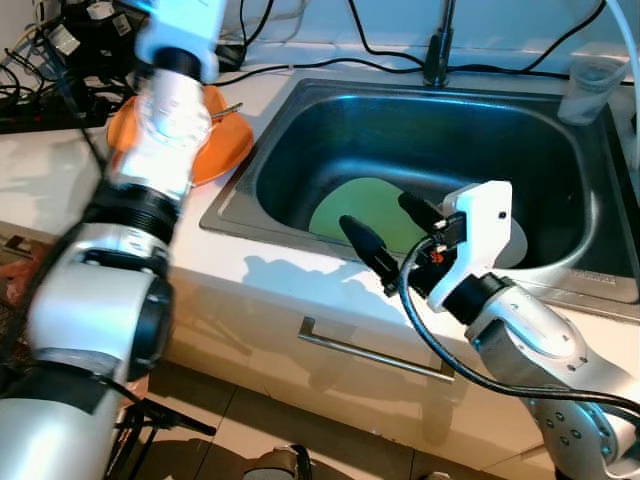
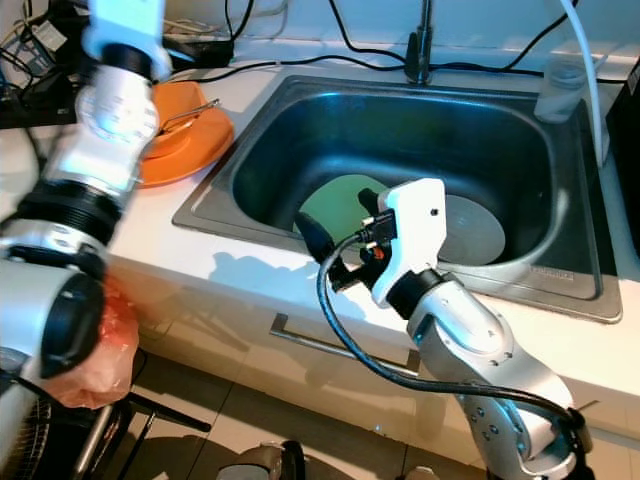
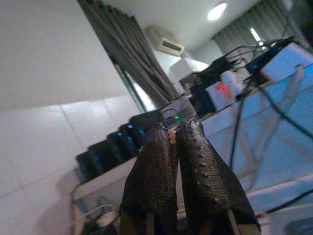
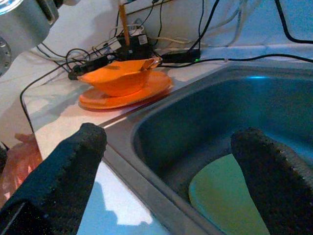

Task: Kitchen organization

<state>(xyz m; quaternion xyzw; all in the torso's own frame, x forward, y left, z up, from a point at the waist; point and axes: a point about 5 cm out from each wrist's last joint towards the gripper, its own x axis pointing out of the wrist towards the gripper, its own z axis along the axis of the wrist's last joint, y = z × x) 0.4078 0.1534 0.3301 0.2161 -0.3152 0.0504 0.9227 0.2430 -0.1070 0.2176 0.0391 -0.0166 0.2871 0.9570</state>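
A green plate lies flat in the steel sink, with a grey plate beside it. My right gripper hovers open over the sink's front edge, just above the green plate, with nothing between its fingers. An orange bowl sits on an orange plate on the counter left of the sink, with a utensil lying in it. My left arm is raised over that bowl and blurred. Its fingers are pressed together on a thin tan stick.
Power strips and tangled cables crowd the counter's back left. A faucet stands behind the sink and a clear plastic cup at its back right. Below the counter are a drawer handle and a pink bag.
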